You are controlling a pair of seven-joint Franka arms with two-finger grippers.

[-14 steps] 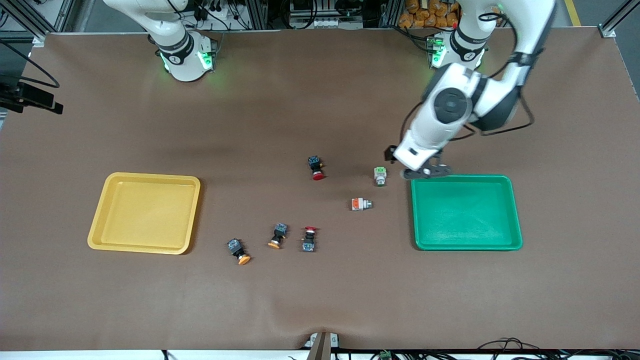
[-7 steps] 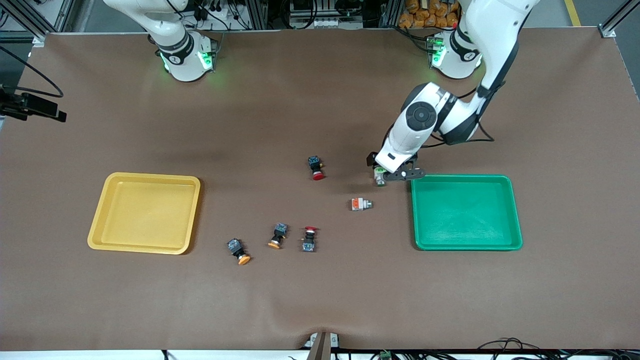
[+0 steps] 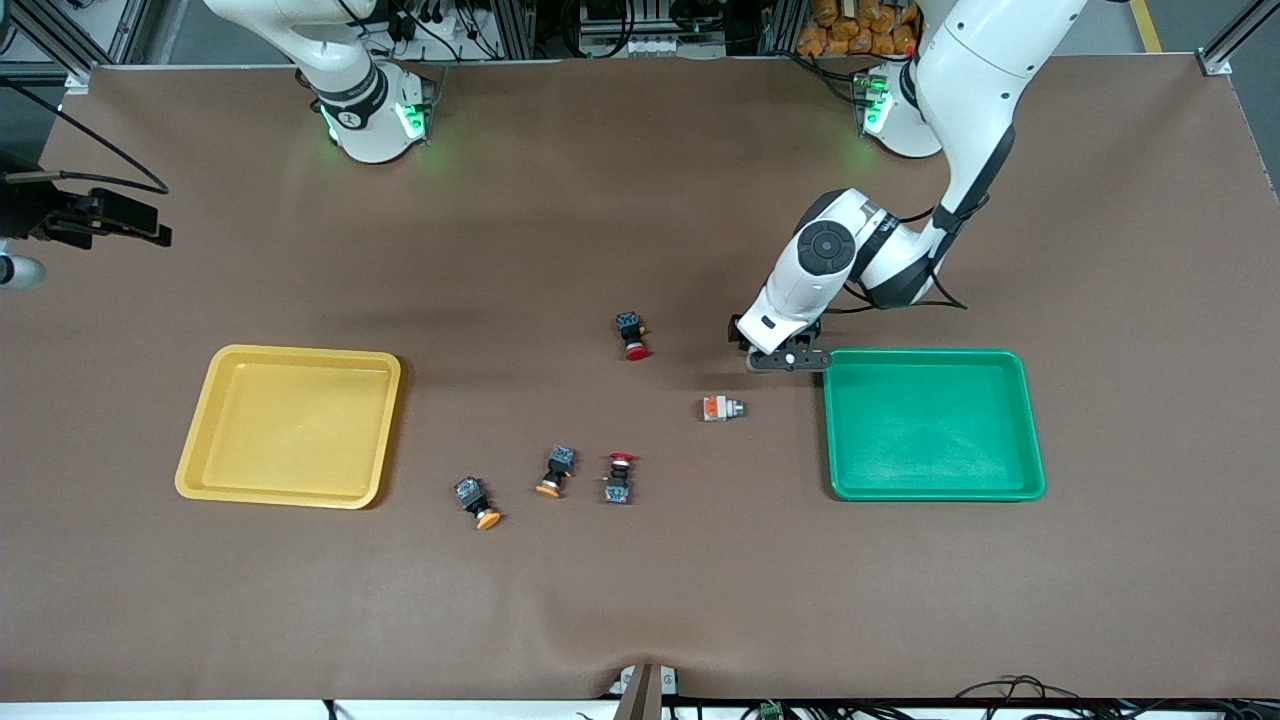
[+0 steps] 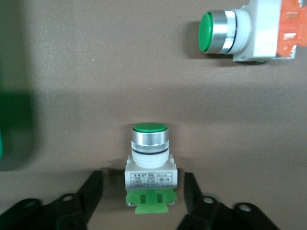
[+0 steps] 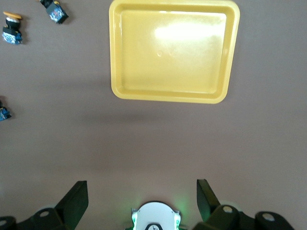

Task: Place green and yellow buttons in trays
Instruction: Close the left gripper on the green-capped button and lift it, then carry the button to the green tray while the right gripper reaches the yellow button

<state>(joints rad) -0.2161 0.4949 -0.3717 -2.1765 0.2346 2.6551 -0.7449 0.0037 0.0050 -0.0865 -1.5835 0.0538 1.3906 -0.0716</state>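
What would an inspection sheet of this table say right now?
Surface: brown mat, slightly rippled near the front camera.
Job's things: yellow tray and green tray, nothing in either; pale-green-ended switch; orange-ended switch; two orange-yellow-capped switches, all on the mat.
Clutter: two red-capped switches.
Grippers: left pincer open, straddling the pale-green-ended switch; right pincer open, high over the mat.
Cables: bundles past the table's edges.
Surroundings: metal framing.
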